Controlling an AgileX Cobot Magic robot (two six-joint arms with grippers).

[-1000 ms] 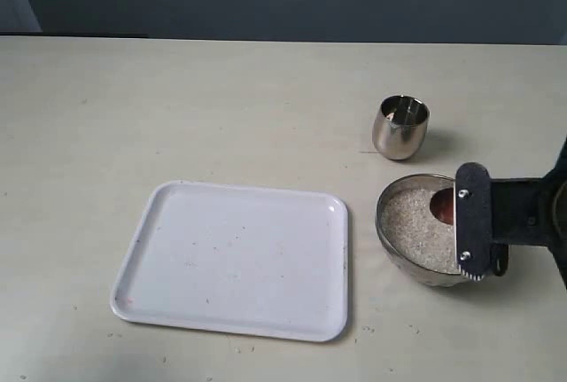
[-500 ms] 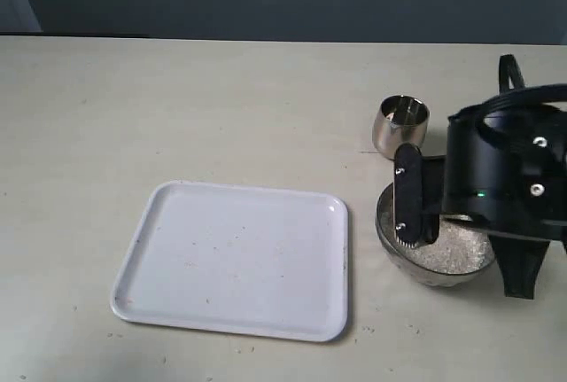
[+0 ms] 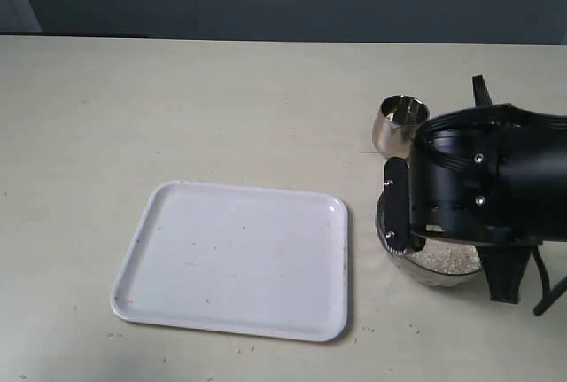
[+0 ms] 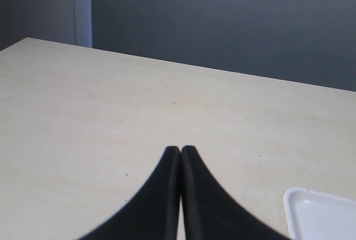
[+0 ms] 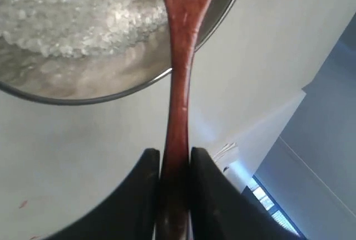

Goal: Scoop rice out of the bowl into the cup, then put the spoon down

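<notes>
The dark reddish wooden spoon (image 5: 178, 84) is clamped by its handle in my right gripper (image 5: 174, 153), which is shut on it. The handle runs over the rim of the shiny bowl (image 5: 111, 92), and the spoon's scoop end reaches above the white rice (image 5: 72, 17). In the exterior view my right gripper (image 3: 399, 209) and its arm hang over the bowl (image 3: 383, 227), hiding the spoon and most of the rice (image 3: 443, 260). The small steel cup (image 3: 403, 121) stands upright just behind the bowl. My left gripper (image 4: 181, 150) is shut and empty over bare table.
A white rectangular tray (image 3: 230, 258) lies left of the bowl; its corner (image 4: 320, 215) shows in the left wrist view. The beige table (image 3: 177, 107) ends at a dark wall behind.
My right arm has swung left and turned over the bowl, now covering most of it. The spoon's scoop, visible in the rice a second ago, is hidden in the exterior view.
</notes>
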